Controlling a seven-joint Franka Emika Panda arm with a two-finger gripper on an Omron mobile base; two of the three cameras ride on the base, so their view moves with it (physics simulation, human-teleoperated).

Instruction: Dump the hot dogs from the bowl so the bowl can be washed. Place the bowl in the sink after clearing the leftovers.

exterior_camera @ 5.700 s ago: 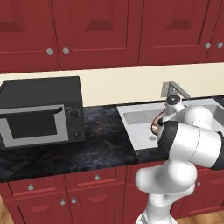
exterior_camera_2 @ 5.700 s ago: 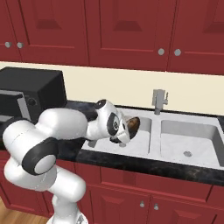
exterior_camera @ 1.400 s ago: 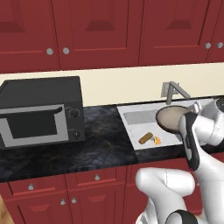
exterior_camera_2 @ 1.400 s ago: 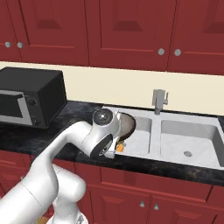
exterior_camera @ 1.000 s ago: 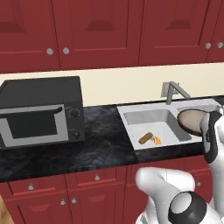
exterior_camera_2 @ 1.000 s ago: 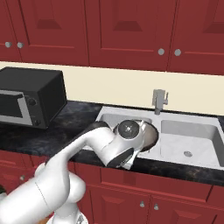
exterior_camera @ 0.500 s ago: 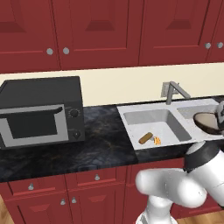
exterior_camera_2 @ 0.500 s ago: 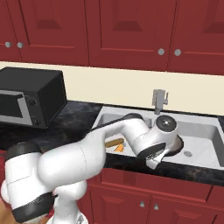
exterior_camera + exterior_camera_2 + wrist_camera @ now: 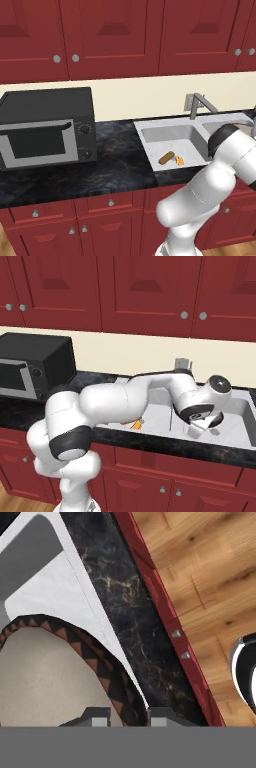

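Hand view crops the bowl (image 9: 50, 672); hand (image 9: 129, 714) pinches its rim.

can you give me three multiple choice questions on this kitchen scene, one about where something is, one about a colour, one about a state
1. Where do the hot dogs lie?
A. in the sink's left basin
B. on top of the microwave
C. on the wooden floor

2. What colour is the inside of the bowl?
A. bright blue
B. cream
C. black

3. What is the pincer doing?
A. hanging open above the microwave
B. shut on the faucet
C. shut on the bowl's rim

Answers: 1 A, the hot dogs rest on the floor of the left basin of the sink. 2 B, the hand view shows the bowl cream inside with a dark patterned rim. 3 C, the pincer has a fingertip on each side of that rim.
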